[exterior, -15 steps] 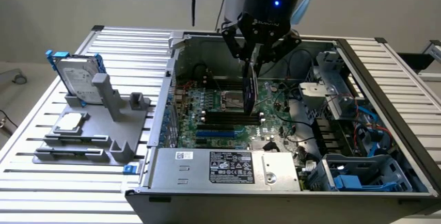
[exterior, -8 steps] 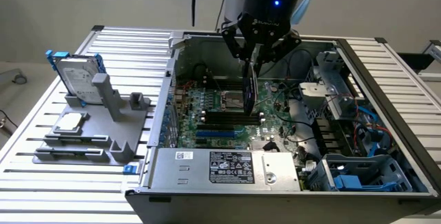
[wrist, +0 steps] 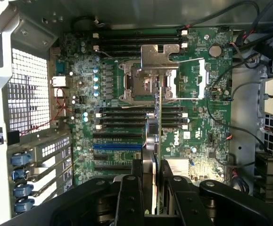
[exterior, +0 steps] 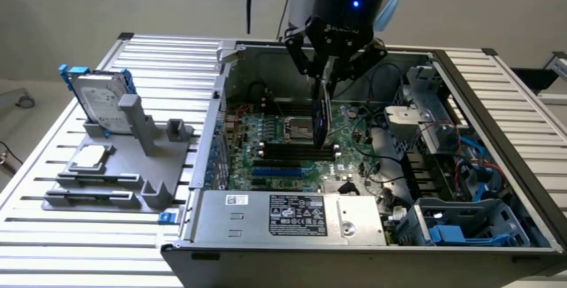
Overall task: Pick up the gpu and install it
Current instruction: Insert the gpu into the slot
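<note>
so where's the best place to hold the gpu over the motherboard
By its upper edge, from straight above, as the hand grips it now. The gpu hangs upright on edge over the motherboard, so a top pinch across its flat faces leaves the lower edge free.

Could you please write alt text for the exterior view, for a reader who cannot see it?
A robot gripper holds the gpu on edge, upright, over the motherboard inside an open computer case lying on a slatted metal table. On the exterior view's left, a grey stand holds a silver hard drive with blue rails.
</note>
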`<state>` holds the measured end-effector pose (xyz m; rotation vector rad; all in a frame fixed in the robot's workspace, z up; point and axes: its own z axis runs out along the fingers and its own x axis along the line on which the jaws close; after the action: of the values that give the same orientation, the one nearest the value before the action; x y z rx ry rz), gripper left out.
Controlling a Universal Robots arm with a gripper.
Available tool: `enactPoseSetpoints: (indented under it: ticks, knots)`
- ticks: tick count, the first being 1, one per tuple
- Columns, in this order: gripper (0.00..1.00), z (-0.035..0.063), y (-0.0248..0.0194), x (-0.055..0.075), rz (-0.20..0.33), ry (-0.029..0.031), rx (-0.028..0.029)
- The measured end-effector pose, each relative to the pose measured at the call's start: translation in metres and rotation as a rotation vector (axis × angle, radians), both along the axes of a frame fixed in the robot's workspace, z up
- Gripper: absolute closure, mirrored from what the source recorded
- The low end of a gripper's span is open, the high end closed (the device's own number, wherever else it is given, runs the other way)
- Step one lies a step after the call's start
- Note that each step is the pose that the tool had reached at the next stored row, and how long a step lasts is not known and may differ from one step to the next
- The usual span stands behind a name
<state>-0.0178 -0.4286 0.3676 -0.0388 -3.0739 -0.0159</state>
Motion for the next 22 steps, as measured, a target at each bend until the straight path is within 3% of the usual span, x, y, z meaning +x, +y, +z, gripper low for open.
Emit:
enactPoseSetpoints:
  ticks: [3,22]
  knots:
    - [0.74,-0.0023,0.0000,-0.001,0.020,-0.0016,0.0016]
    - [0.74,-0.0148,0.0000,-0.001,0.365,-0.0015,0.0042]
